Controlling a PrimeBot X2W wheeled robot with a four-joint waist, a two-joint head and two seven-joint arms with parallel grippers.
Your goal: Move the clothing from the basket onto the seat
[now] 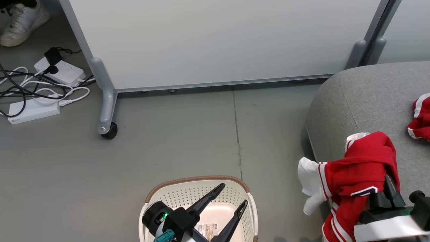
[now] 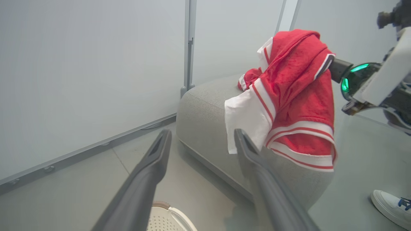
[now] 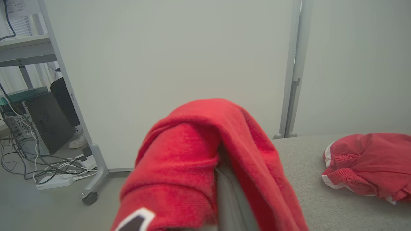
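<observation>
Now: left gripper (image 1: 234, 194) hovers over the basket (image 1: 198, 179) at near centre, its fingers spread wide, empty, pointing far and right. Right gripper (image 1: 386, 193), near right, is clamped on a red-and-white shirt (image 1: 362, 164) that drapes over its fingers at the near-left corner of the seat (image 1: 362, 101); contact with the cushion unclear. A second red garment (image 1: 420, 117) lies further right on the seat.

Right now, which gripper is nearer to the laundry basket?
Left. The left gripper hangs open above the laundry basket; the right gripper, shut on a red-and-white garment, is off to the basket's right, by the grey seat.
</observation>
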